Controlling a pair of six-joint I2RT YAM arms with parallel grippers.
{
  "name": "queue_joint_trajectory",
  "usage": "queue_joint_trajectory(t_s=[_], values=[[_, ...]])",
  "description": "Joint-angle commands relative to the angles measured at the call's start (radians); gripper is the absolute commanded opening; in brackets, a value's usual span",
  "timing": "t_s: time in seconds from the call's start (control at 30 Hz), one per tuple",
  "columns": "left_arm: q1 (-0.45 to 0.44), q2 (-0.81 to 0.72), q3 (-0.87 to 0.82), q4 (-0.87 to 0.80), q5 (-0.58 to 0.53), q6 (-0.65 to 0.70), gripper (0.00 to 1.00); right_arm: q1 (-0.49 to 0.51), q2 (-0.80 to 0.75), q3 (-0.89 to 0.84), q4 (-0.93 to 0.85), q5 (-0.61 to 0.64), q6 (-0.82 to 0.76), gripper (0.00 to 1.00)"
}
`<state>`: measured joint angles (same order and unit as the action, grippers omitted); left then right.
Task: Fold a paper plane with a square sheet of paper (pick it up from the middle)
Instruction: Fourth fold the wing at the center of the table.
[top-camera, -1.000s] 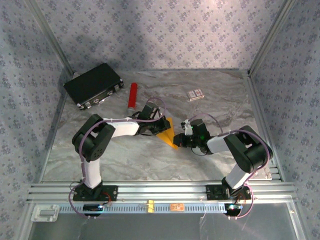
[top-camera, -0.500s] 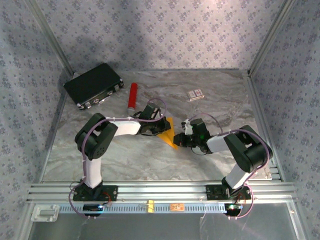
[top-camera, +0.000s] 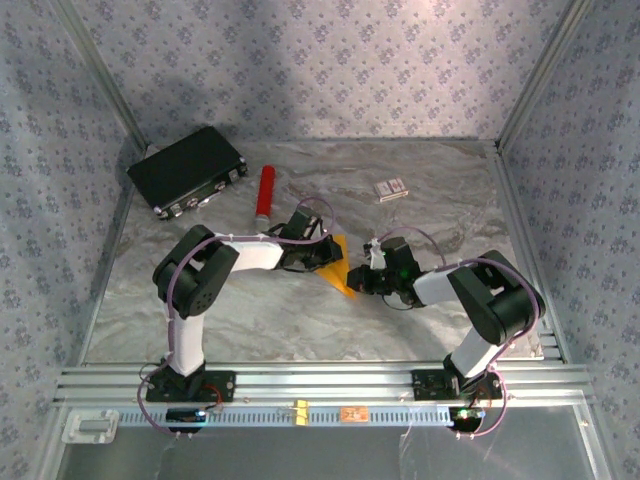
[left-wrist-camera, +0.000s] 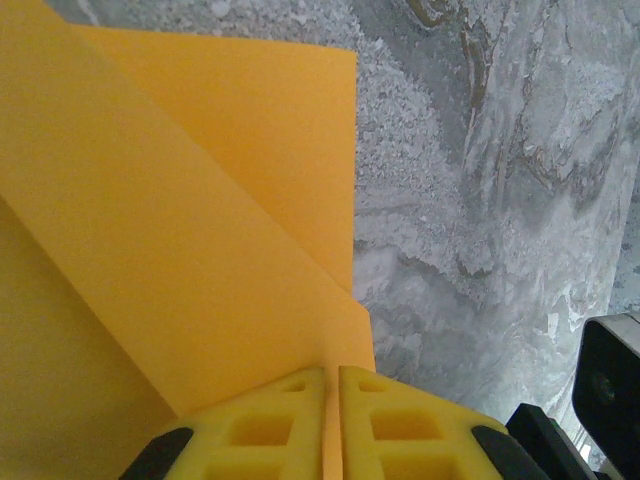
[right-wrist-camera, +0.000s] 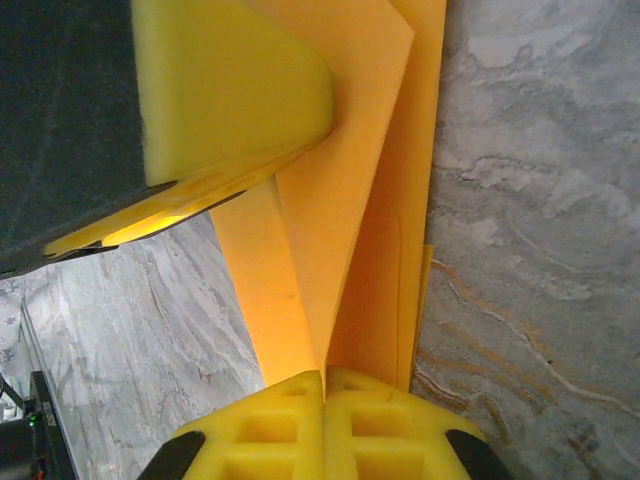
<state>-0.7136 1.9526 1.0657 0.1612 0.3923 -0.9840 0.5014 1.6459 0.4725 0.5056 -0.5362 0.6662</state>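
Top external: paper (top-camera: 340, 273) on marbled table (top-camera: 280, 322), patterned walls (top-camera: 330, 70).

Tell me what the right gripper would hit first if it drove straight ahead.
The right gripper is shut on the folded orange paper; straight on, it would probably meet a yellow finger of the left gripper, which is slightly open around the same paper. Depth is unclear.

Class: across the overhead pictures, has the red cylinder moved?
No. The red cylinder still lies beside the black case, at the same gap and angle.
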Motion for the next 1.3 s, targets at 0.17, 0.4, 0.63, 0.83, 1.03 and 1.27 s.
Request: queue_joint_trajectory(t_s=[0.17,0.4,0.63,0.83,1.03,1.27], values=[[-0.007,0.043,0.024,-0.004,0.011,0.019,0.11,-0.003,0.053,-0.027,-0.13,0.061,0.014,0.02],[-0.008,0.069,0.042,-0.055,0.013,0.04,0.09,-0.001,0.05,-0.026,-0.134,0.063,0.015,0.03],[-0.008,0.075,0.032,-0.102,-0.008,0.051,0.08,-0.001,0.032,-0.021,-0.158,0.064,0.012,0.05],[-0.009,0.056,0.005,-0.077,-0.024,0.042,0.08,-0.001,0.01,-0.008,-0.196,0.059,-0.009,0.04],[-0.009,0.019,-0.011,-0.062,-0.057,0.046,0.08,-0.001,0.039,-0.011,-0.179,0.037,-0.007,0.02],[-0.008,0.003,-0.034,-0.04,-0.079,0.038,0.04,-0.003,0.057,-0.011,-0.177,0.033,-0.002,0.01]])
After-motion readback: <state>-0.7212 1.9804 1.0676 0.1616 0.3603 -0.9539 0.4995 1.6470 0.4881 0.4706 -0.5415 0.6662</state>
